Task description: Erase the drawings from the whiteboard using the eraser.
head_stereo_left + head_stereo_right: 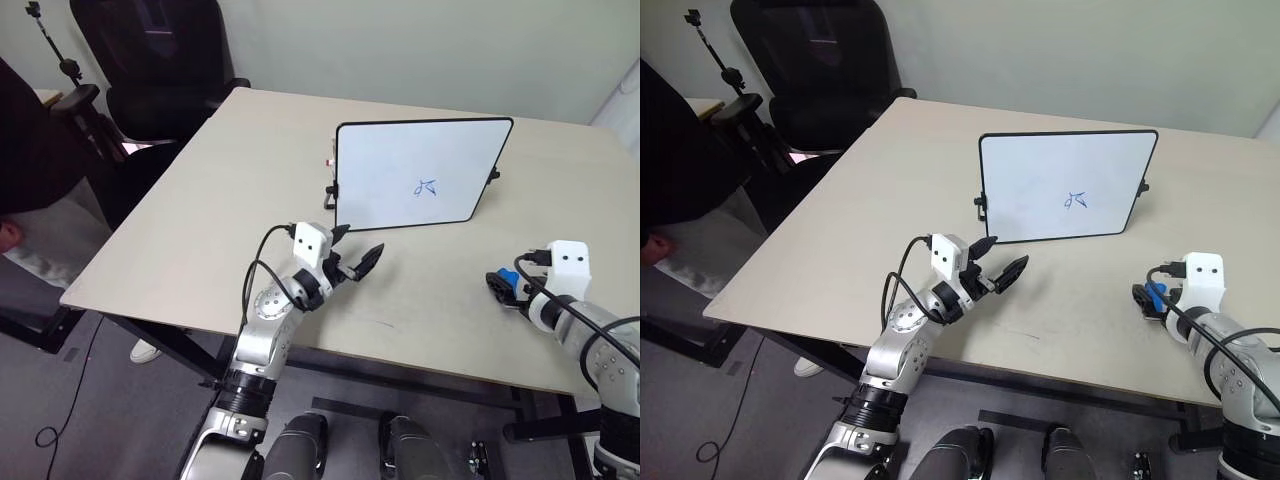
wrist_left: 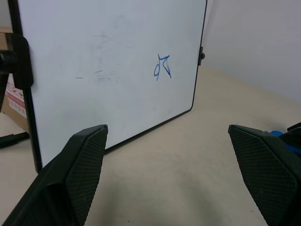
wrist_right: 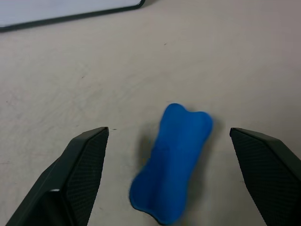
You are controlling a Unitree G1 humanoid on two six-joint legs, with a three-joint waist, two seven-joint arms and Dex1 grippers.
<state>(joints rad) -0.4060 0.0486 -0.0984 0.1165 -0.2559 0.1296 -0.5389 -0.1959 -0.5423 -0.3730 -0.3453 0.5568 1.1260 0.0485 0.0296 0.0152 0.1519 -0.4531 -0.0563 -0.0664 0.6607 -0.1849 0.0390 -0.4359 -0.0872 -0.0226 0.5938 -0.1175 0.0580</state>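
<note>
Eraser (image 3: 171, 162) lies flat on the tan table (image 1: 200, 220), nearer than the whiteboard (image 1: 400, 160), between the spread, empty fingers of the right gripper (image 3: 169, 188). Centre the jaws, then close. Left gripper (image 2: 174, 174), released, faces the whiteboard's drawings (image 2: 162, 67). Beyond stands, apparently, an office chair (image 1: 160, 60).

Left gripper (image 1: 355, 258) jaws spread wide, arm reaching forward, pointing roughly level and angled to the right. Right gripper (image 3: 169, 179) jaws also wide apart (nothing gripped), wrist pitched down, arm out on the right.
</note>
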